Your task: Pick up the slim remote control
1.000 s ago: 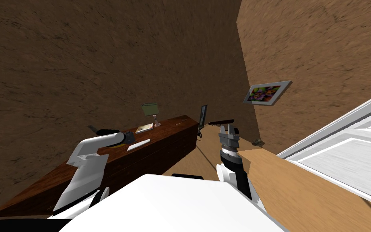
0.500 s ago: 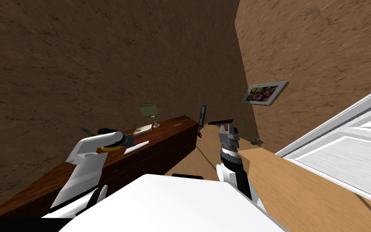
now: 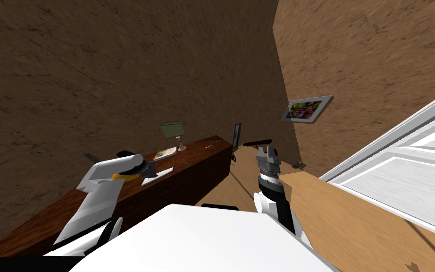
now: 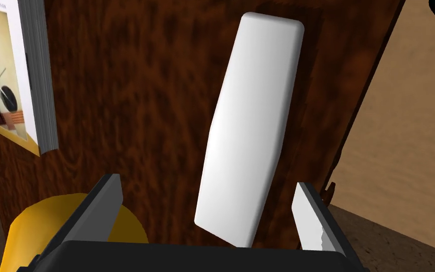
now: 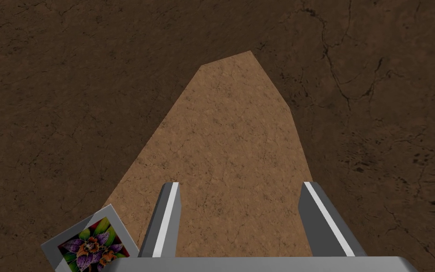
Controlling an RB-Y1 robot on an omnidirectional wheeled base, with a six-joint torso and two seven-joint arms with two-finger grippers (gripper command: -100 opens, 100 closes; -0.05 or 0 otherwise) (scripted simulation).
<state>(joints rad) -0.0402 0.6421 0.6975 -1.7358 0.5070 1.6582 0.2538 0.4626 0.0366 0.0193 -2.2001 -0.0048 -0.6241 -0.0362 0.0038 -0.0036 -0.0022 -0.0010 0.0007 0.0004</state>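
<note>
Left wrist view: my left gripper (image 4: 207, 182) is spread wide, straddling the near end of the white slim remote (image 4: 249, 127), which lies flat on the dark wooden sideboard (image 4: 131, 104), a book (image 4: 9, 80) nearby. Off to the side, my right gripper (image 5: 240, 185) is spread too, holding nothing.

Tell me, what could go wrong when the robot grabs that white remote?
1. The remote lies slanted and off-centre in the open left gripper, so closing may twist it loose.
2. It lies near the edge of the wooden sideboard; a nudge might slide it off.
3. The yellow thing sits right beside one finger and could get bumped.
</note>
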